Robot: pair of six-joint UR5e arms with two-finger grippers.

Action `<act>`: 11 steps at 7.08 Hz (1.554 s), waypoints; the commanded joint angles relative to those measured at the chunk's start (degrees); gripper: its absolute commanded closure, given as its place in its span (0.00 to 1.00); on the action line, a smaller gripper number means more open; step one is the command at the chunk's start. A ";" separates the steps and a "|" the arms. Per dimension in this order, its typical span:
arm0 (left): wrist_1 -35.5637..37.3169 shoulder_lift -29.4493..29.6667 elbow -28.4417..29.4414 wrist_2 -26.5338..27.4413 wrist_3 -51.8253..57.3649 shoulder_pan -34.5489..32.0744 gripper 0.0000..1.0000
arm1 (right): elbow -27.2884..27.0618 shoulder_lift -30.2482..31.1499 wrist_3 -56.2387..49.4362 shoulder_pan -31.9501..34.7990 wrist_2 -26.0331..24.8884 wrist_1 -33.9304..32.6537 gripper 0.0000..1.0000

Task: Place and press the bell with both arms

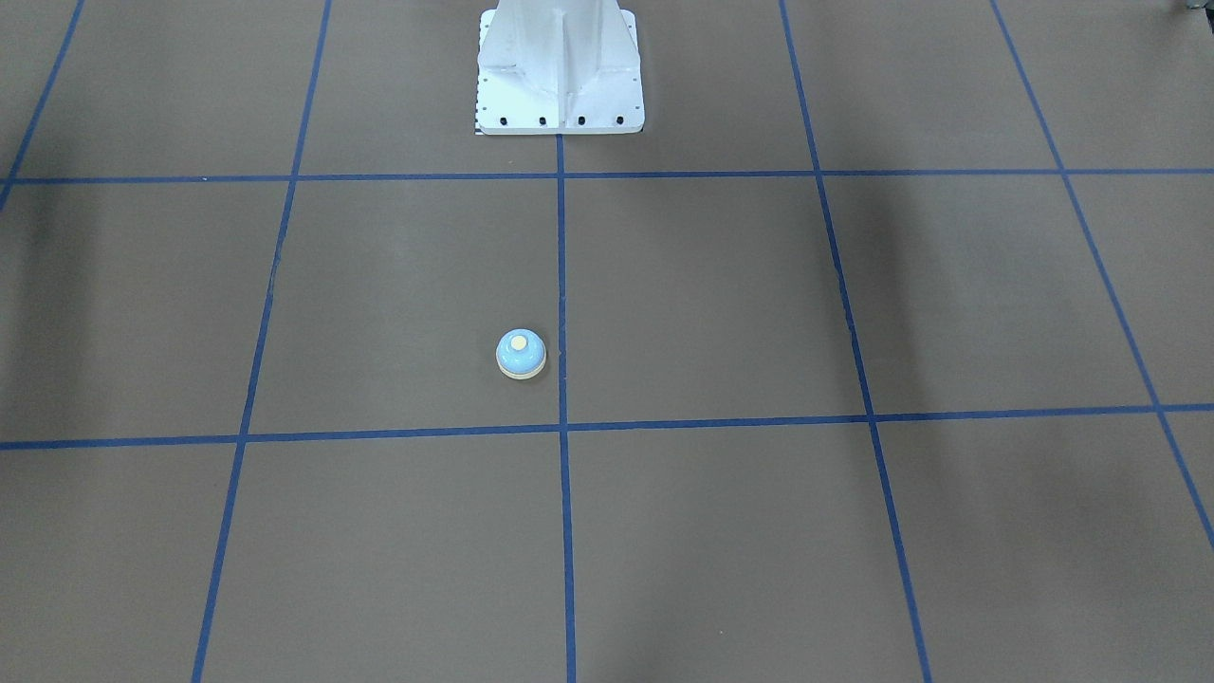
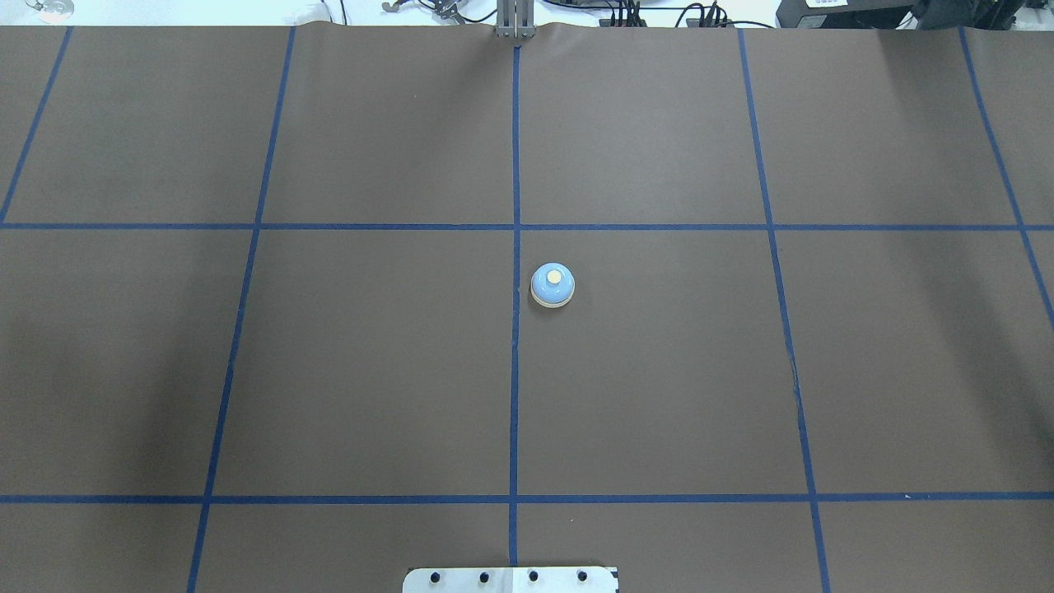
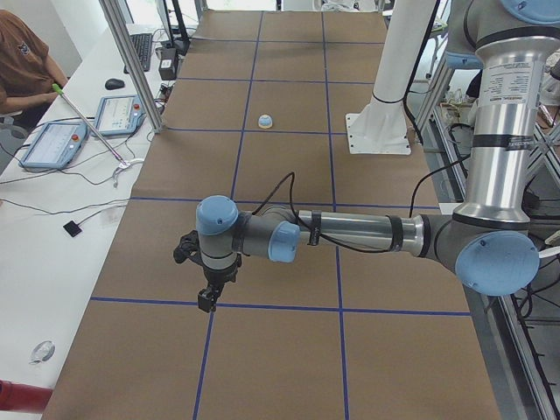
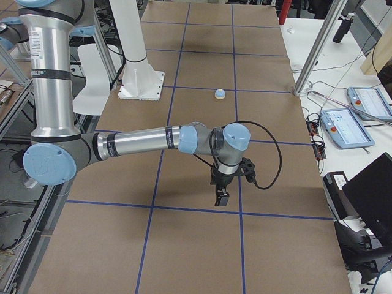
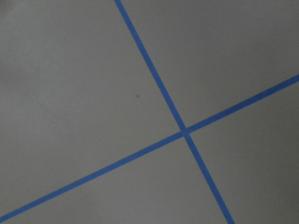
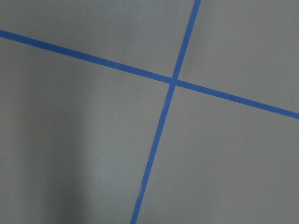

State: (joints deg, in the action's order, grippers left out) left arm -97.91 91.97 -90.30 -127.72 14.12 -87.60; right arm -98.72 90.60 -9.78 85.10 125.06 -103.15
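Bell: the bell [image 2: 552,285] stands upright on the brown table [image 2: 659,395], just beside the centre tape line [image 2: 515,371], on the robot's right.
Side views only: the left gripper [image 3: 208,300] and right gripper [image 4: 221,199] hang over tape crossings, well apart from the bell.
Fingers: cannot tell whether spread or closed, on either gripper.
Wrist views: tape and table only.

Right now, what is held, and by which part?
Nothing: the bell stands free on the table, far from the left gripper and right gripper.
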 commanded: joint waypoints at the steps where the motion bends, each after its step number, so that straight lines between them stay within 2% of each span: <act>1: 4.36 -0.30 -2.94 -3.14 -1.64 -0.11 0.00 | 1.94 4.92 0.20 1.02 5.50 8.53 0.00; 4: 5.80 -1.96 -3.83 -3.32 -1.12 -0.29 0.00 | 2.13 4.34 3.95 1.12 6.07 9.38 0.00; 7: 5.98 -3.99 -6.03 -3.32 -1.02 -5.11 0.00 | 2.30 3.18 4.42 1.12 6.15 9.38 0.00; 9: 5.28 -4.78 -4.55 -3.32 -1.73 -4.69 0.00 | 3.44 3.27 4.51 1.56 9.38 9.38 0.00; 11: 5.01 -4.96 -4.54 -3.41 -1.73 -4.42 0.00 | 3.45 3.36 4.51 2.00 10.20 9.38 0.00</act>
State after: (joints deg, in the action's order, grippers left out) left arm -92.69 87.18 -94.94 -131.09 12.48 -92.19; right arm -95.40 93.88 -5.28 86.91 134.70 -93.78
